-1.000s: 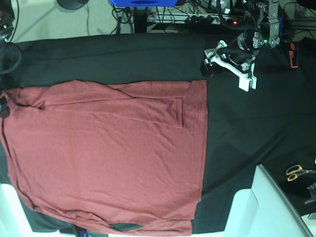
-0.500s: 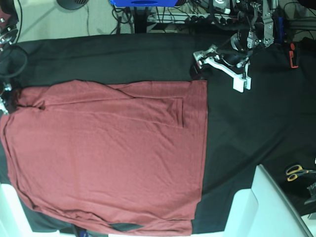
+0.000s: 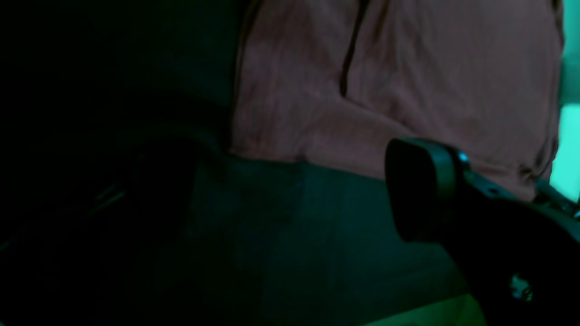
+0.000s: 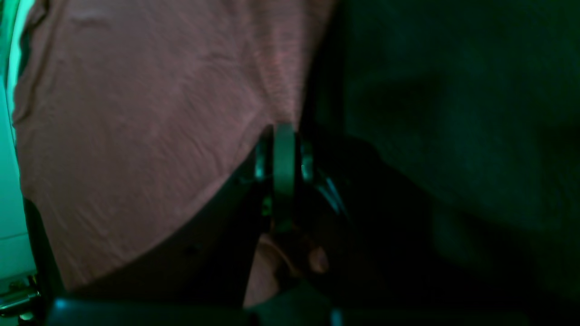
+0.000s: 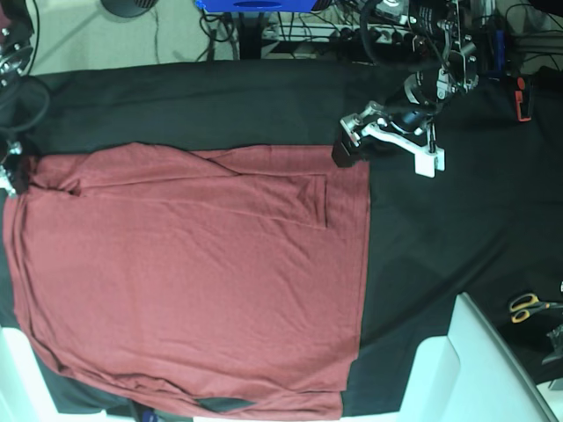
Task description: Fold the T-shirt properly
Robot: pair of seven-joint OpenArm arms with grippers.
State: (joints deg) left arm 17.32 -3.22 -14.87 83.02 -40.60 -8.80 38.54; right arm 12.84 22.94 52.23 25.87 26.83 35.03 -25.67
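Right end effector (image 4: 284,129) pinches the shirt (image 5: 193,281); the left one (image 5: 350,145), wide open and seemingly empty, could bunch the corner.

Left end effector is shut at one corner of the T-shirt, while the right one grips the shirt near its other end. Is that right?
Not quite: the left end effector is open, its jaws wide apart at that corner of the T-shirt, as the left wrist view shows. The right end effector does grip the shirt near its other end.

Yellow-and-black-handled scissors (image 5: 526,308) lie at four o'clock on the black cloth sheet (image 5: 431,255); an orange-red and black tool (image 5: 523,98) lies at two o'clock.
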